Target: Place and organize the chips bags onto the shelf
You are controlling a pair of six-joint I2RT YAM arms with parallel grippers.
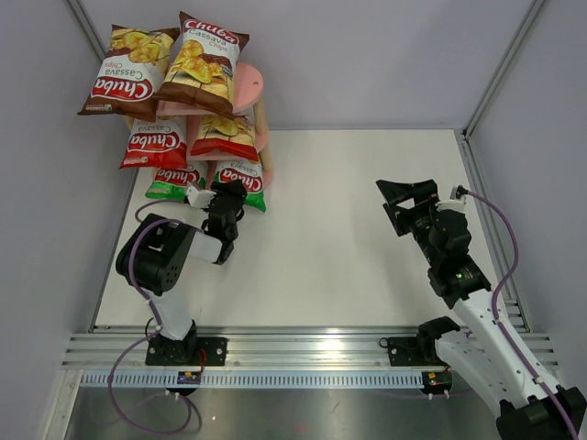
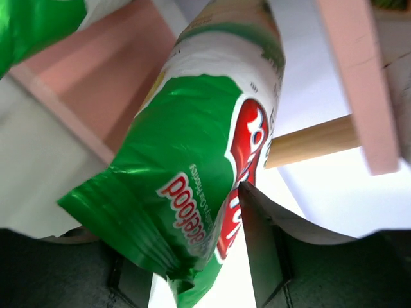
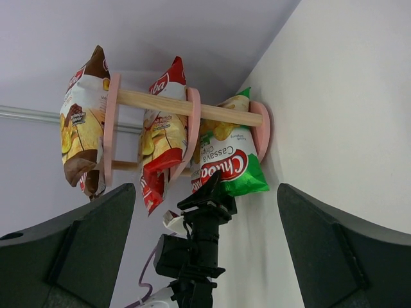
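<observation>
The pink shelf (image 1: 249, 84) stands at the far left of the table. Two brown bags (image 1: 124, 69) (image 1: 202, 60) lie on its top tier, two red-white bags (image 1: 156, 142) (image 1: 223, 136) on the middle tier, and two green bags (image 1: 174, 179) (image 1: 243, 179) on the bottom tier. My left gripper (image 1: 227, 194) is at the near edge of the right green bag. In the left wrist view the green bag (image 2: 192, 160) hangs down between the spread jaws of that gripper (image 2: 192, 256) and touches the right finger (image 2: 257, 244). My right gripper (image 1: 404, 203) is open and empty at mid-right.
The right wrist view shows the shelf (image 3: 192, 109) side-on with a brown bag (image 3: 80, 138), a red-white bag (image 3: 160, 147) and a green bag (image 3: 228, 160), and the left arm (image 3: 199, 250) in front. Grey walls close in the white table (image 1: 367, 229).
</observation>
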